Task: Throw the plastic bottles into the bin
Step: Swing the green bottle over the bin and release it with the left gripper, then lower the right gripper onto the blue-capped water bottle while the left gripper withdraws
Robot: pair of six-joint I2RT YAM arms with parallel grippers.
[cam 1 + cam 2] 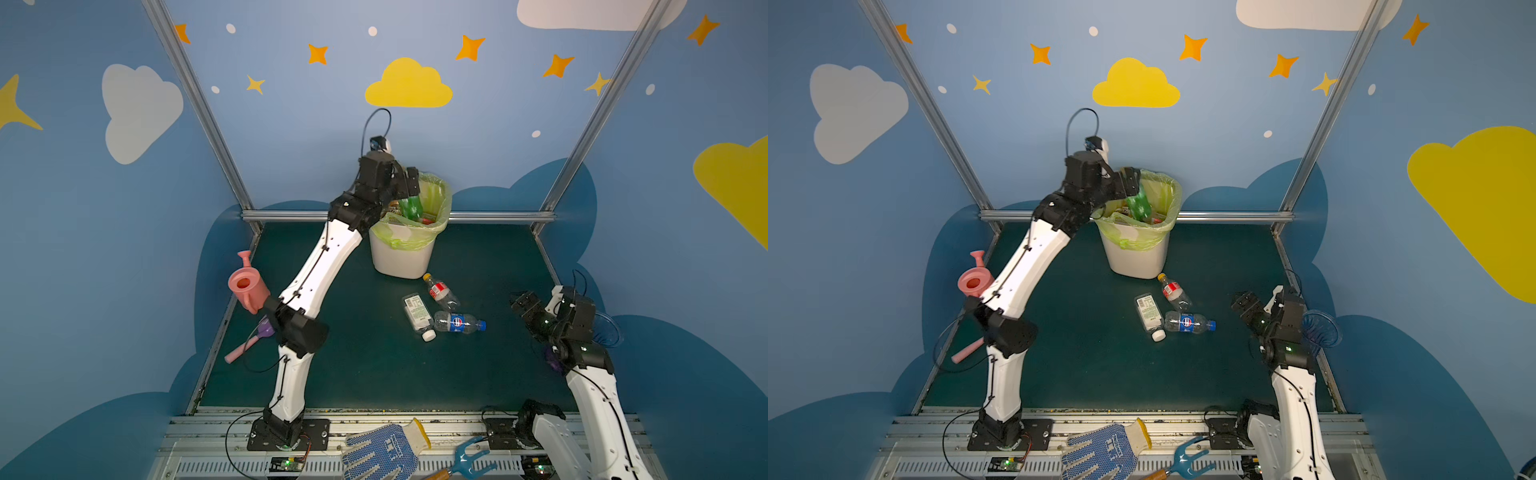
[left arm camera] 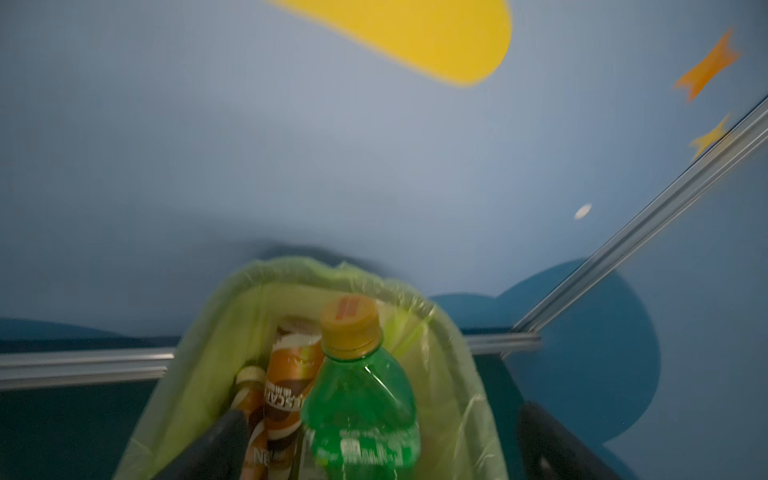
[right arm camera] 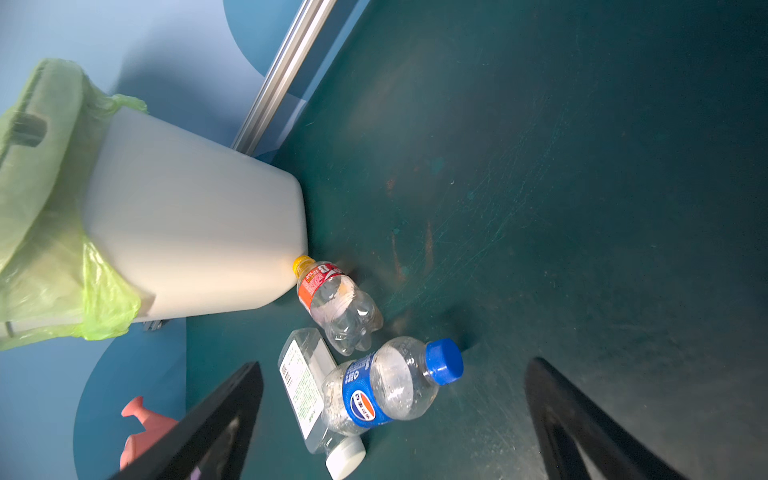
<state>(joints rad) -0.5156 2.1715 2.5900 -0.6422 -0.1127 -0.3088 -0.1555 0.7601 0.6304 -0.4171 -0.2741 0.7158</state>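
Observation:
The white bin [image 1: 401,257] [image 1: 1136,259] with its yellow-green bag stands at the back of the mat. My left gripper [image 1: 403,191] [image 2: 382,449] hangs open over its mouth. A green bottle [image 1: 411,208] [image 2: 361,399] lies loose inside, between the spread fingers [image 2: 216,440], beside two brown coffee bottles [image 2: 291,374]. In front of the bin lie three bottles: a red-labelled one [image 1: 440,291] [image 3: 336,303], a flat white-capped one [image 1: 417,316] [image 3: 307,390] and a blue-capped one [image 1: 457,323] [image 3: 386,390]. My right gripper [image 1: 521,301] [image 3: 392,368] is open and empty, to their right.
A pink watering can [image 1: 247,286] and a pink-and-purple trowel [image 1: 249,343] sit at the left edge behind my left arm. A dotted glove [image 1: 382,451] and a blue hand rake [image 1: 465,461] lie on the front rail. An aluminium bar [image 1: 498,216] runs behind the bin.

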